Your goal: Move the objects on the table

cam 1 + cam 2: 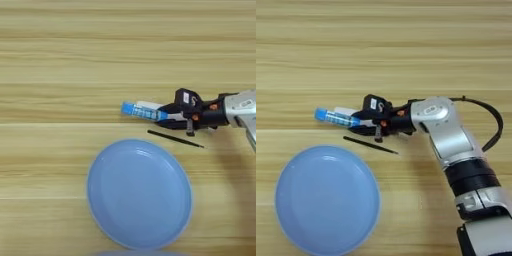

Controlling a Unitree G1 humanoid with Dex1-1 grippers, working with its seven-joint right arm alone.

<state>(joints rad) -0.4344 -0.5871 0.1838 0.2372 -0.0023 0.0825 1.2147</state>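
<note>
Right tool [358, 123] reaches left across the bench [60, 60], fingers pinching the blue tube [142, 112], which juts leftward from its tip. White bar [149, 105] touches the tube behind. Plate [100, 200] lies below-left.

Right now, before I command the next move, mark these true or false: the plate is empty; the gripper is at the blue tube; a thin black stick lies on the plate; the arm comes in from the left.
1. The plate holds nothing: true.
2. The right gripper is at the blue tube: true; the tube's right end sits between its fingers.
3. A thin black stick lies on the plate: false; it lies on the table, just beyond the plate's rim.
4. The arm comes in from the left: false; it enters from the right.
</note>
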